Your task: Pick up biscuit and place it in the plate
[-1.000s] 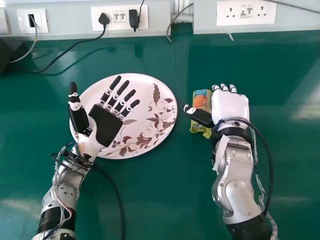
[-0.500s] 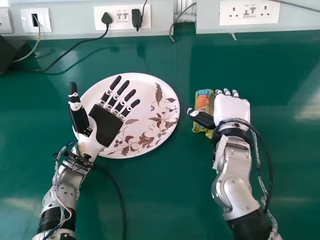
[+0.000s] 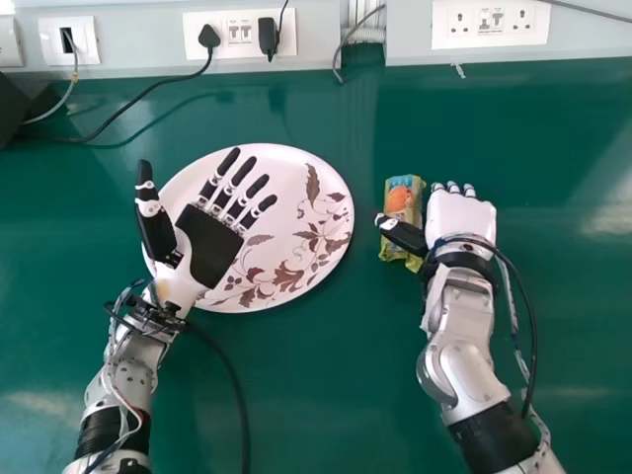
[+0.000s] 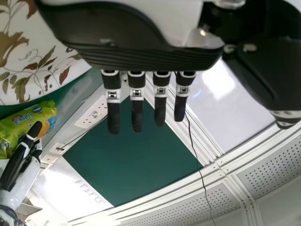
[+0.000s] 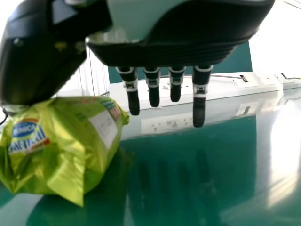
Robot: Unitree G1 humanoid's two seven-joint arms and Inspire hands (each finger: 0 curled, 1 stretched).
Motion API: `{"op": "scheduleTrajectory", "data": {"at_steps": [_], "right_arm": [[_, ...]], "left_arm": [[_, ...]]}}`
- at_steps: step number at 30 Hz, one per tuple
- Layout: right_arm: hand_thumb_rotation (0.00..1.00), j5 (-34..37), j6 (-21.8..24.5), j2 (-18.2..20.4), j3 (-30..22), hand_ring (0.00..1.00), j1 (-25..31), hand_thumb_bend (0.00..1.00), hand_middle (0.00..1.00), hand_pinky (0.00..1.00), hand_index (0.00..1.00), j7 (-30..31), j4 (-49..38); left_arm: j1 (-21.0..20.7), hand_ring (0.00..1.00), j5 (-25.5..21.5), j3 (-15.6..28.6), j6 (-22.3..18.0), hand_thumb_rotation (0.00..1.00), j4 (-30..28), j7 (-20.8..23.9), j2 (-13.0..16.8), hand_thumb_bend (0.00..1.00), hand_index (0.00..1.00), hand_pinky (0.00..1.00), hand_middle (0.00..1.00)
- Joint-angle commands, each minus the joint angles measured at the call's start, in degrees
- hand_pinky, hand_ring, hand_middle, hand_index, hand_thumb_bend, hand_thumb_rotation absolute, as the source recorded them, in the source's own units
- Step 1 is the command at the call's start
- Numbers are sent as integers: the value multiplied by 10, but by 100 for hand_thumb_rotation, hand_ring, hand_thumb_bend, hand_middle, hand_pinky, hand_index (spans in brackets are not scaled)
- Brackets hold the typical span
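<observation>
Right hand point(image 3: 461, 215): wide, fingers straight, right of centre
Green biscuit packet point(image 3: 403, 195): right of centre, beside right hand
Floral plate point(image 3: 281, 170): left of centre
Left hand point(image 3: 209, 247): spread wide over plate

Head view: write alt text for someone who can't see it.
A biscuit packet lies on a green table beside a robot's right hand. The open left hand, palm facing the camera, overlaps a leaf-patterned plate to the packet's left.
</observation>
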Motion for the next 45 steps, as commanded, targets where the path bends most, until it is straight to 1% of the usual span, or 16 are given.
{"op": "scheduleTrajectory", "data": {"at_steps": [1,7,19,28,33,40,45], "right_arm": [[51,11,8,-4,4,91,-6,100,99,70,91,-3,11],[51,21,23,-9,13,91,-15,100,99,70,91,-8,28],[50,34,41,-19,34,91,-33,100,99,70,90,-1,62],[50,44,60,-20,53,91,-45,100,99,70,91,4,87],[50,50,68,-20,62,91,-47,100,99,71,91,-1,97],[50,53,87,-13,68,91,-42,100,99,71,91,-27,106],[47,58,99,-11,73,91,-38,100,99,70,90,-39,105]], "left_arm": [[-2,80,3,1,-4,60,7,-2,3,100,91,70,88],[-2,81,2,1,-4,60,8,-5,3,100,91,72,88],[-3,78,0,1,2,63,5,-1,1,100,90,70,88],[-1,76,2,0,-2,65,-1,2,1,100,90,67,88],[0,76,-1,0,1,64,-1,0,0,100,89,67,88],[0,76,1,0,1,59,3,1,0,100,89,68,87],[0,77,0,0,7,55,1,0,1,100,89,68,88]]}}
